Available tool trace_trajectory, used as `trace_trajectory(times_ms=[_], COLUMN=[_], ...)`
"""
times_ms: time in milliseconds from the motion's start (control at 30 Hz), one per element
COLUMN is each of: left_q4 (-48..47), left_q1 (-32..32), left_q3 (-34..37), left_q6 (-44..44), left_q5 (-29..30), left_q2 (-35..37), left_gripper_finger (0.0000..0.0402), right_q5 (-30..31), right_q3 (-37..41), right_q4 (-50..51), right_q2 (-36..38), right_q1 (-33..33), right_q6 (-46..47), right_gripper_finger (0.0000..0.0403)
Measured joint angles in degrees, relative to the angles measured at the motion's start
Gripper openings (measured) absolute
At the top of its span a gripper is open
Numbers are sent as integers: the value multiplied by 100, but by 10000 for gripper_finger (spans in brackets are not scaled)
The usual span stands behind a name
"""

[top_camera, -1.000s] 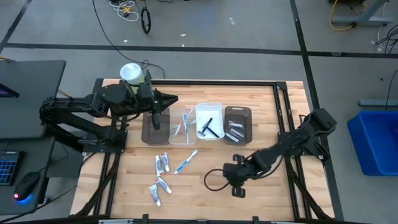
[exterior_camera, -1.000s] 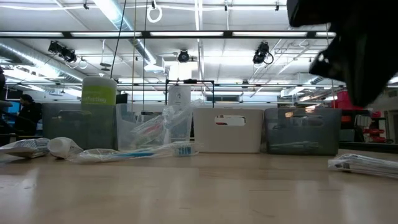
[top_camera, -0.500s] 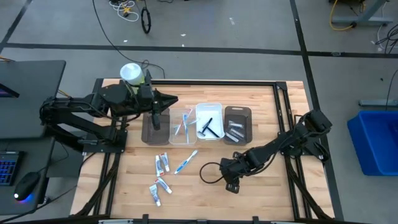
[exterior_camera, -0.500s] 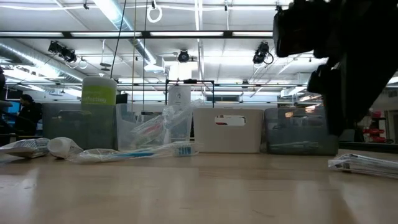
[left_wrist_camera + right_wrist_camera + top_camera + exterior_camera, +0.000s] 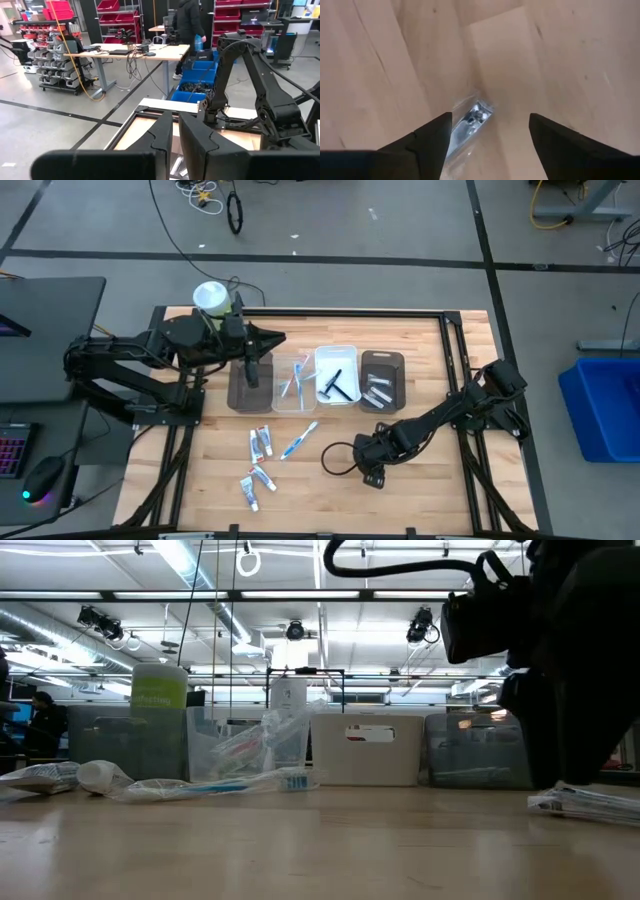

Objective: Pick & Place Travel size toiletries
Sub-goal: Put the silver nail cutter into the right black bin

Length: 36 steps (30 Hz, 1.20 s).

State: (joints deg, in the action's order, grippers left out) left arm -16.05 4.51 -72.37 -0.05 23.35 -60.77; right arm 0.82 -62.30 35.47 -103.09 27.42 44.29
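Observation:
My right gripper points down, open, low over the wood near the table's front right. A small silvery packet lies flat on the table between its fingers, close to one of them; the low view shows it under the dark hand. Toothpaste tubes and a blue-white toothbrush lie on the table to the left. My left gripper waits level above the trays, shut on nothing.
A row of trays stands at the table's middle: dark, clear, white and dark, some with small items inside. A green-white canister stands at the back left. More tubes lie near the front edge.
My right gripper has sunk toward the table and shifted a little toward the table's left, coming down over the silvery packet. The packet has stayed where it lay.

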Motion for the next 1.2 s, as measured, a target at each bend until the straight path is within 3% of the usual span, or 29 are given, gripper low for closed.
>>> trace_trajectory(times_ms=[300, 733, 1000, 1200], left_q4=[2, 5, 3, 4], left_q1=[0, 0, 0, 0], left_q3=[0, 0, 0, 1], left_q6=[0, -11, -13, 14], left_q5=[14, 20, 67, 149], left_q2=[0, 0, 0, 0], left_gripper_finger=[41, 41, 41, 41], right_q5=[-157, -127, 19, -42], right_q3=[0, 1, -20, -11], right_q4=[-64, -148, -92, -48], right_q2=[0, -217, -306, -310], right_q1=[30, 120, 125, 120], right_q6=[82, 374, 300, 326], right_gripper_finger=[261, 306, 281, 233])
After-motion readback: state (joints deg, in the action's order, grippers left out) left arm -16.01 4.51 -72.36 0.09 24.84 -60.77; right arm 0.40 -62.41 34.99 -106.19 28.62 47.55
